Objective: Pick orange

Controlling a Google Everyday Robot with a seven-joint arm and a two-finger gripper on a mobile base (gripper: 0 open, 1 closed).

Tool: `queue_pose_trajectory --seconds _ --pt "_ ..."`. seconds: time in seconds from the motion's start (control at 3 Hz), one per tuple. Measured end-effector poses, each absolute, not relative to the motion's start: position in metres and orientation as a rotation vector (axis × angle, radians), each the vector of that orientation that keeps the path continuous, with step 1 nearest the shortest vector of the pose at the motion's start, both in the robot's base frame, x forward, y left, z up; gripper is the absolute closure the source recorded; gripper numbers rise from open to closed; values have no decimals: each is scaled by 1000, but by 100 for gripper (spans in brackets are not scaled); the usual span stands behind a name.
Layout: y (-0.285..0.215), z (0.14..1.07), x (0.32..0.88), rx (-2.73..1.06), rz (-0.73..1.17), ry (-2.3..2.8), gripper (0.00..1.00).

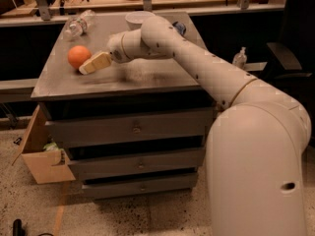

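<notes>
Just past the tip of the pincer (87,68), to its left and a little farther back: one orange (78,56), resting on the tabletop (147,75), so close that cannot tell touching from apart. Cannot tell either whether apart or together at the pincer, seen only as one pale wedge held low and aimed left. Beyond the orange, only a narrow strip of bare metal before the left edge. In front of the pincer, a slightly wider strip before the front edge. To the right of the pincer, beneath and past the one white arm (197,68), broad open surface and one dark blue can near the right edge. Farther back from the pincer: one clear plastic bottle (78,26) lying near the rear left corner, and one white bowl (135,18) at the rear edge. Below the pincer, three drawers (140,163) stacked in the cabinet front. Down to its left on the floor, one open cardboard box (42,156).
</notes>
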State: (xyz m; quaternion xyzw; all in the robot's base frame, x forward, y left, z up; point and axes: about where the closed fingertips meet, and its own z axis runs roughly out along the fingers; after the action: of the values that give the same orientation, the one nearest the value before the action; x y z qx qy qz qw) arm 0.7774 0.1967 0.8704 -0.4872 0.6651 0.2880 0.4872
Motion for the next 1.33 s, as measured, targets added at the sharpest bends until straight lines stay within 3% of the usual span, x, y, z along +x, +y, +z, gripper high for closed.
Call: queue_pose_trajectory --seconds 0.33,0.67,1.33 --pt "220 873 787 -1210 721 1548 0" --pt "237 866 783 -1248 776 1517 18" --pt "255 854 769 -1320 867 1452 66"
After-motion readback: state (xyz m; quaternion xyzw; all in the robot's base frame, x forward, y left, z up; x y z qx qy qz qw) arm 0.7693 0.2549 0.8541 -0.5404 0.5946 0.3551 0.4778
